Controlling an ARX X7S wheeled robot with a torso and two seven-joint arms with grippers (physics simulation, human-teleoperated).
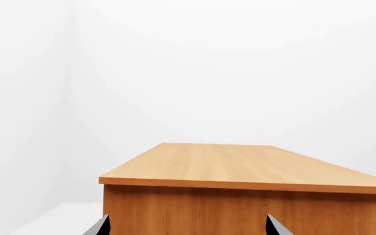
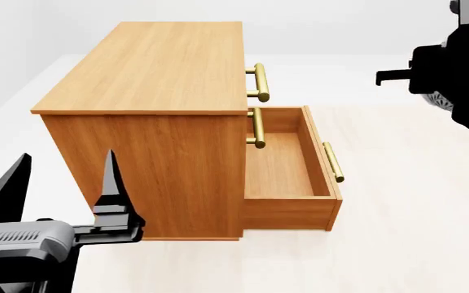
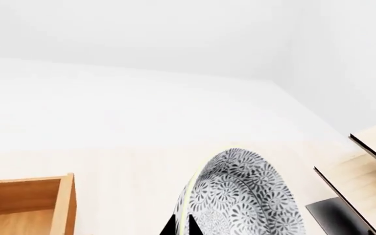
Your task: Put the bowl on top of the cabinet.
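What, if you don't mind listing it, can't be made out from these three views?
- Right pincer: cut off by the head view's right edge; in the right wrist view the bowl covers it, so its grip is unconfirmed.
- Bowl's lower part: below the right wrist frame.
- Left pincer: open, only tips in the left wrist view.
- Cabinet: upper drawers' contents, closed.

Bowl (image 3: 244, 196) partly cropped; right fingers' grip perhaps unclear.

Floor (image 2: 397, 244): plain white. Cabinet (image 2: 153, 122) stood directly on it (bottom drawer (image 2: 287, 171) pulled open, inside bare). Cabinet's flat top bare.
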